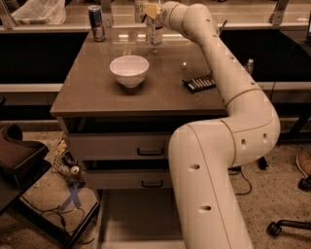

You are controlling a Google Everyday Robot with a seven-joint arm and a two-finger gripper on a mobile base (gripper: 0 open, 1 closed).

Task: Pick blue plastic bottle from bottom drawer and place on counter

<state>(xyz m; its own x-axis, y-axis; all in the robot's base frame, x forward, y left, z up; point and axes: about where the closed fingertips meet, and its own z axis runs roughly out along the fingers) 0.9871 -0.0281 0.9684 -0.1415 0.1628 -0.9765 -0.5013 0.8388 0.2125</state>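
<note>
The blue plastic bottle (pixel 154 32) is held upright over the far part of the counter (pixel 92 95), clear with a pale label band. My gripper (pixel 149 10) is closed around the bottle's top, at the end of the white arm that reaches across the counter from the right. The gripper hides the bottle's cap. The bottom drawer (pixel 136 219) is pulled open below, and the part of its grey floor that shows is bare; my arm hides its right side.
A blue-and-silver can (pixel 96 23) stands at the far left of the counter. A white bowl (pixel 129 70) sits mid-counter and a black flat device (pixel 199 83) to its right. Two closed drawer fronts (pixel 150 151) are above the open drawer. Clutter lies on the floor at left (pixel 68 168).
</note>
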